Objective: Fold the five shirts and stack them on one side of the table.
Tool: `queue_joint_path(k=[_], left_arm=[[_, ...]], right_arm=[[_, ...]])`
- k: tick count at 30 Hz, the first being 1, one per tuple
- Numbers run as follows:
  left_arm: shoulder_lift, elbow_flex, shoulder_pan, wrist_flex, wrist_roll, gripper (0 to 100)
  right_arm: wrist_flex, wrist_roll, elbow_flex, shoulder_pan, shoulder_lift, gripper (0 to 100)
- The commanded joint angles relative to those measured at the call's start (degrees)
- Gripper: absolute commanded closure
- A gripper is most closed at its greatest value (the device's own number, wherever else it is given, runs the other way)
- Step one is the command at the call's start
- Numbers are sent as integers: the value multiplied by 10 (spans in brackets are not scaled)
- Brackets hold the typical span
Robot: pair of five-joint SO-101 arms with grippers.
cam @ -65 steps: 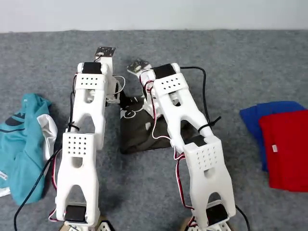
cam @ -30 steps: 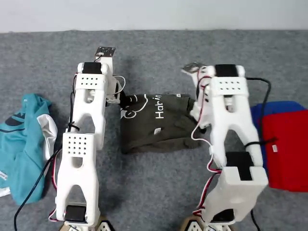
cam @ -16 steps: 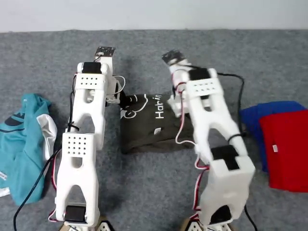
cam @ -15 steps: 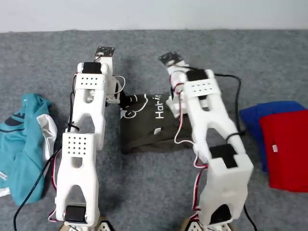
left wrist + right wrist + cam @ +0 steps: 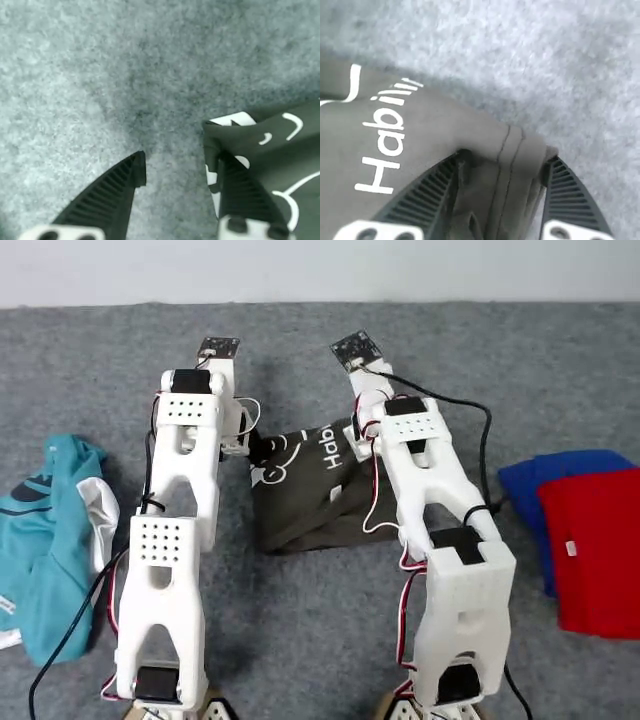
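Note:
A dark olive shirt (image 5: 300,500) with white print lies bunched on the grey carpet between the two arms. My right gripper (image 5: 352,440) is at its far right edge; in the right wrist view the gripper (image 5: 500,170) is part open around a thick fold of the dark shirt (image 5: 395,130), hem seam between the fingers. My left gripper (image 5: 250,445) stands open at the shirt's far left corner. In the left wrist view the left gripper (image 5: 175,175) has carpet between its fingers, and one finger rests at the corner of the dark shirt (image 5: 270,145).
A crumpled teal shirt (image 5: 50,540) with a white piece lies at the left edge. A folded red shirt (image 5: 595,550) lies on a blue shirt (image 5: 525,485) at the right edge. Open carpet stretches behind the arms up to the wall.
My right arm swung out to the right, then back left, and the dark shirt's right edge came along and lifted into a fold. The left arm stayed still.

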Motion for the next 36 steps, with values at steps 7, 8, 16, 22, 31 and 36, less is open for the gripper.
queue_joint_path(k=[7, 8, 16, 22, 31, 36], left_arm=[[-1, 1, -3, 3, -7, 772], [-1, 1, -3, 3, -7, 772], [-1, 1, -3, 3, -7, 772], [-1, 1, -3, 3, -7, 772], [-3, -1, -3, 3, -5, 772], [-19, -42, 3, 33, -4, 772]], right_arm=[[73, -2, -7, 27, -32, 751], [99, -1, -7, 28, -32, 751], [218, 43, -7, 45, -33, 751], [223, 44, -6, 78, -95, 751], [278, 42, -3, 88, -204, 751], [335, 41, 11, 39, -195, 751]])
